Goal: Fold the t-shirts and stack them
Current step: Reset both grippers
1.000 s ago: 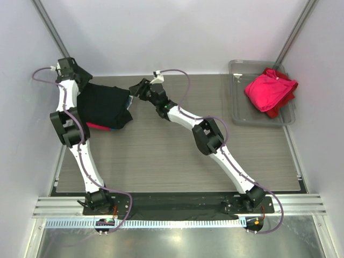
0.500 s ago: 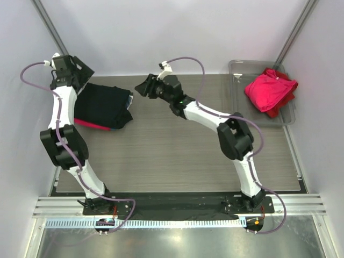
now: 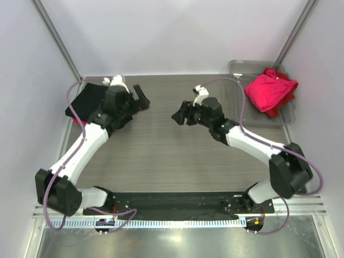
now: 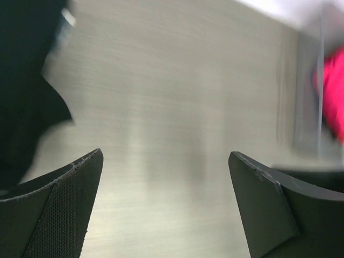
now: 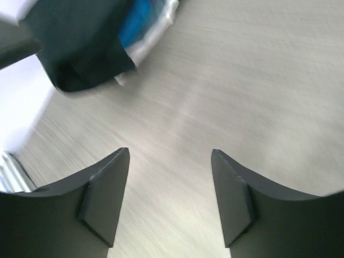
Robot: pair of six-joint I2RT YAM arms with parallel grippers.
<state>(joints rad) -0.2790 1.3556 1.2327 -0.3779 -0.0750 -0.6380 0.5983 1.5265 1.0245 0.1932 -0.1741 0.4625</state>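
Wood-grain table (image 3: 161, 156) — both arms hover over its middle, the left gripper (image 3: 141, 99) and right gripper (image 3: 178, 115) spread wide, holding nothing. A folded black t-shirt (image 3: 87, 98) lies at the table's far-left corner; a crumpled pink t-shirt (image 3: 270, 88) sits in the clear tray (image 3: 240, 106) at its far-right corner.

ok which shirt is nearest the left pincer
The black shirt, folded at far left, just beside the left pincer; the bright pink shirt lies crumpled in the tray at far right.

T-shirt stack (image 3: 85, 100) left; heap (image 3: 270, 88), perhaps two, in tray (image 3: 252, 116).
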